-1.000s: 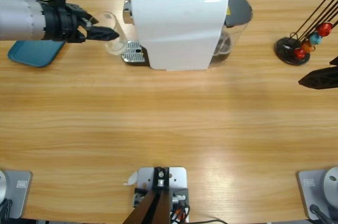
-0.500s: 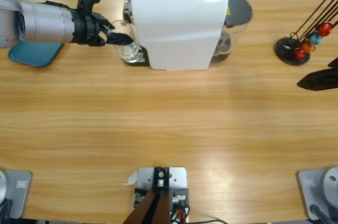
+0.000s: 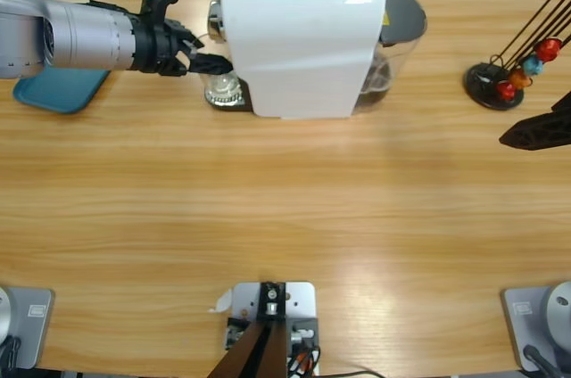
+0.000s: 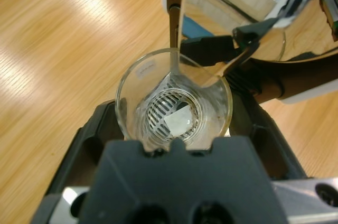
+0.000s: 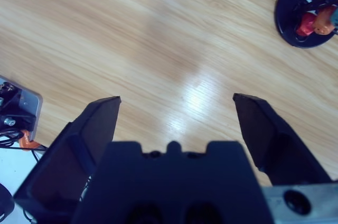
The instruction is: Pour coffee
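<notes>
left gripper (image 3: 214, 64) closed on empty glass cup (image 4: 174, 99) | cup on drip tray (image 3: 225, 98) under coffee machine (image 3: 299, 39) spout | no coffee yet | right gripper (image 5: 177, 110) open, far off

The coffee machine (image 3: 299, 44) is white with a silver lid. Left of it lie a teal tray (image 3: 55, 91) and a clear glass (image 4: 173, 100) over a slotted silver grille; to its right, red, orange and blue capsules (image 3: 526, 66) sit on a black stand.
</notes>
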Robot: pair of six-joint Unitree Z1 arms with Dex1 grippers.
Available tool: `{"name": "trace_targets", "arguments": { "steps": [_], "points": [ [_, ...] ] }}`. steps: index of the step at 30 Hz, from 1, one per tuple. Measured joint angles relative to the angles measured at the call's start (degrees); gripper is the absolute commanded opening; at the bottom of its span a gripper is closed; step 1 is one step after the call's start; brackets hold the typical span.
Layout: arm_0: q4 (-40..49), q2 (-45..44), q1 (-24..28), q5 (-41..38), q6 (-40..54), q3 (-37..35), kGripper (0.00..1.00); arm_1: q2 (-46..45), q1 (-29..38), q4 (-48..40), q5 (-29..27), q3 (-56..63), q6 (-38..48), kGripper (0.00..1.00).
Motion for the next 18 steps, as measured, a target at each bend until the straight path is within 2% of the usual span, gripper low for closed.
{"name": "trace_targets", "arguments": {
  "steps": [1,5,6,18],
  "points": [
    [-0.04,0.11,0.00,-0.10,0.00,-0.07,0.318,0.00,0.00,0.01,0.07,0.00,0.00,0.964],
    [-0.20,0.27,0.00,-0.21,0.00,-0.12,0.888,0.01,0.00,0.21,0.38,0.00,0.00,0.964],
    [-0.20,0.27,0.00,-0.21,0.00,-0.12,0.973,0.01,0.00,0.21,0.47,0.00,0.00,0.964],
    [-0.20,0.23,0.00,-0.22,0.25,0.68,0.991,0.62,0.00,0.92,0.94,-0.20,0.00,0.964]
  ]
}}
